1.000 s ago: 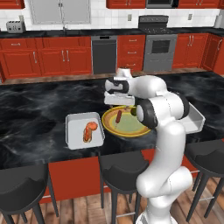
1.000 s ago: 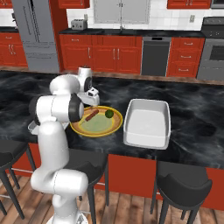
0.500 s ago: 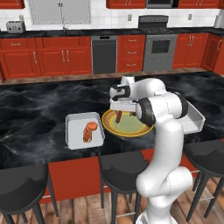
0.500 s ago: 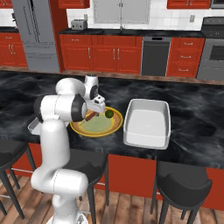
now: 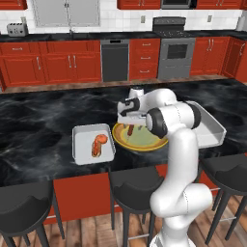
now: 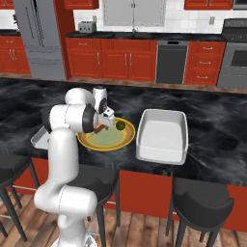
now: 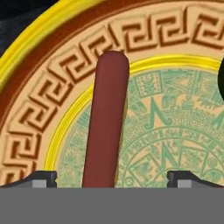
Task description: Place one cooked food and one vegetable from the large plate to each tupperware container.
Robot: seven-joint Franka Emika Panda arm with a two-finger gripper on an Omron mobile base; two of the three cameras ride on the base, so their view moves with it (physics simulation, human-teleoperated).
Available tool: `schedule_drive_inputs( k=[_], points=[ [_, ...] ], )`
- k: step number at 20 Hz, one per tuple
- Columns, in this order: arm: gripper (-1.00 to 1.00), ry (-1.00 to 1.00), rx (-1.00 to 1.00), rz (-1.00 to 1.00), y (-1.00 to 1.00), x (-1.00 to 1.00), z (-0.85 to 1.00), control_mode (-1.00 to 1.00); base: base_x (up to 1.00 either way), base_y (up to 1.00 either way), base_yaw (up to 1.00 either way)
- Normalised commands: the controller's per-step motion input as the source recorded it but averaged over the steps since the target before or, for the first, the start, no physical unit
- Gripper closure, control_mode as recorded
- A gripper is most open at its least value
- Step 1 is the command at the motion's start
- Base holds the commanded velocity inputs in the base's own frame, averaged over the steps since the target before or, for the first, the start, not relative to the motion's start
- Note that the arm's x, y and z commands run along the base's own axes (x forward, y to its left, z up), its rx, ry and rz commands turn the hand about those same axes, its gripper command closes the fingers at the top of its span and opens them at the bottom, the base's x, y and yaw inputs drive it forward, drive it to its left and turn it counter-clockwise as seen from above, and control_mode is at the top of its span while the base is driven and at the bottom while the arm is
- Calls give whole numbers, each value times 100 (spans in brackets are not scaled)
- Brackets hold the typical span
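Observation:
The large plate (image 5: pixel 147 144) (image 6: pixel 114 144) lies on the dark counter between the two tupperware containers. On it lie a brown sausage (image 7: pixel 105 118) (image 6: pixel 99 129) and a round green vegetable (image 6: pixel 120 125). The small container (image 5: pixel 77 144) at the left holds a hot dog and a round orange-red vegetable. The larger container (image 6: pixel 162 155) (image 5: pixel 215 130) sits right of the plate, and nothing shows inside it. My gripper (image 5: pixel 130 124) (image 6: pixel 102 126) (image 7: pixel 111 178) is open, low over the plate, with its fingertips (image 7: pixel 44 177) either side of the sausage's near end.
Black bar stools (image 5: pixel 24 207) (image 6: pixel 202 205) stand along the counter's near edge. Red cabinets, a dishwasher (image 5: pixel 115 60) and an oven (image 5: pixel 175 58) line the far wall. The dark marble counter (image 5: pixel 38 120) stretches to the left.
My hand has come down and slightly rightward over the plate, ending close above the sausage. The jaws stayed open; the food has not moved.

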Motion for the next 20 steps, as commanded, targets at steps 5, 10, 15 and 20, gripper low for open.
schedule_drive_inputs(
  k=[5,10,15,20],
  points=[
    [-100,-15,0,0,2,0,-40,-100,0,0,0],
    [-100,-4,0,0,0,1,-13,-100,0,0,0],
    [100,0,0,0,0,0,-2,-100,0,0,0],
    [100,3,0,0,-6,-2,3,-100,0,0,0]
  ],
)
